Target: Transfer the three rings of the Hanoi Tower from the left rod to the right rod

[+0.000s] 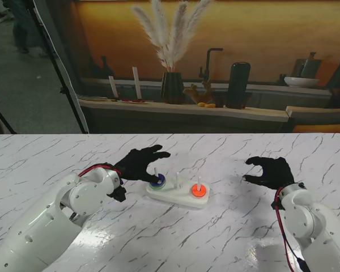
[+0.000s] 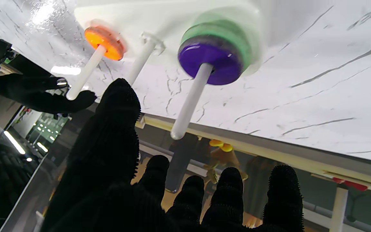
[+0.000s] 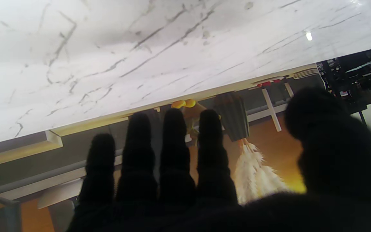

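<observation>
Purple ring (image 1: pixel 157 181) tops green ring (image 2: pixel 237 32) on left rod (image 1: pixel 155 172); orange ring (image 1: pixel 198 191) on right rod (image 1: pixel 199 181). Both hands' fingers (image 2: pixel 282 193) spread, released, grasping nothing.

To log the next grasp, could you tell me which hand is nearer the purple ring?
Left. The left hand hovers right beside the purple ring, open. The right hand is far off to the right, beyond the orange ring.
</observation>
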Controlling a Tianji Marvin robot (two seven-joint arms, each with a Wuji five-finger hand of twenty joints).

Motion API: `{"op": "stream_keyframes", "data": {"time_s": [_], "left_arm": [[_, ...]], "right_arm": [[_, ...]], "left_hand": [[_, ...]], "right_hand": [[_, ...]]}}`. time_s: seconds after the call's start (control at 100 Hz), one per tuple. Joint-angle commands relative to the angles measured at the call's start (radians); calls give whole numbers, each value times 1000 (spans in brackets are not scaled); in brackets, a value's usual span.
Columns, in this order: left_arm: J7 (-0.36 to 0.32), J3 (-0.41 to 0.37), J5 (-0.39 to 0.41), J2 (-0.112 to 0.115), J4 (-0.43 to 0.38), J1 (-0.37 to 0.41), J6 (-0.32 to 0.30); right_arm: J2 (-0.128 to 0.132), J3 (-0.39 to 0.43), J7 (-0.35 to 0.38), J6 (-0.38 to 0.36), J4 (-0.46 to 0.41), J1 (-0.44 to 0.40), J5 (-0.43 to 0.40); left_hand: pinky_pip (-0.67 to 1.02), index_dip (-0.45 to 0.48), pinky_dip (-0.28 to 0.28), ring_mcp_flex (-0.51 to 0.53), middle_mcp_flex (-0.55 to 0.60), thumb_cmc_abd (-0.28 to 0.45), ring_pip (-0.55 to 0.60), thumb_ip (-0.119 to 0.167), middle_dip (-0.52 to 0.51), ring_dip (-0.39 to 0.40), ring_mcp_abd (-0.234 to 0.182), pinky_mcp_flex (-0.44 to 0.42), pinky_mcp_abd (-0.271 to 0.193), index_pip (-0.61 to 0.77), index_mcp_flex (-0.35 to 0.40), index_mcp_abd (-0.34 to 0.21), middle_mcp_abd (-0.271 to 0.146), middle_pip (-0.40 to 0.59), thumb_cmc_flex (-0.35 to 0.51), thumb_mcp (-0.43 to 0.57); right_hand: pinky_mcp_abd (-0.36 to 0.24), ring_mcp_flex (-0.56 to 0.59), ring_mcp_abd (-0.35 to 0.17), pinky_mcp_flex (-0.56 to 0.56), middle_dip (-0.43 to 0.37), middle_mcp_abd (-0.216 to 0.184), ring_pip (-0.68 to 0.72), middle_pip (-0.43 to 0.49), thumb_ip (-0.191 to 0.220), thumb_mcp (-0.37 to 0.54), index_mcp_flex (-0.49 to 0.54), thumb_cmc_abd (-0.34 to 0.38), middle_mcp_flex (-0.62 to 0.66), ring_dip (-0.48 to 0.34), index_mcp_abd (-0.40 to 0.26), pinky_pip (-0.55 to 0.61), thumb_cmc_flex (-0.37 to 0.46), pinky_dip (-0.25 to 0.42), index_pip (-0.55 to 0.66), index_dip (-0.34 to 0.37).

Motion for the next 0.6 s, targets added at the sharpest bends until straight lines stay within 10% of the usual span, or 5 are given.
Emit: {"op": "stream_keyframes", "data": {"time_s": [0.0,0.59], "left_arm": [[-16,3,-8,3,30,8,-7],[-17,68,-56,-1,158,-37,-16]], "right_arm": [[-6,-3,1,-1,-3,-6,-1],[-5,2,10,7,-14,-14,-1]], "left_hand": [[-30,13,1,-7,-1,1,-12,10,-14,-11,-18,-5,-3,3,3,-7,-12,-7,-4,-28],[6,21,40,5,-9,-41,-2,30,-10,-3,-22,-1,-5,-8,-22,7,-16,-5,-27,21]], "right_hand": [[320,20,-3,-3,1,1,14,12,24,-11,10,-1,16,12,6,19,6,13,14,8],[320,19,-3,-3,1,1,15,13,24,-16,14,4,16,12,7,20,11,13,16,8]]}}
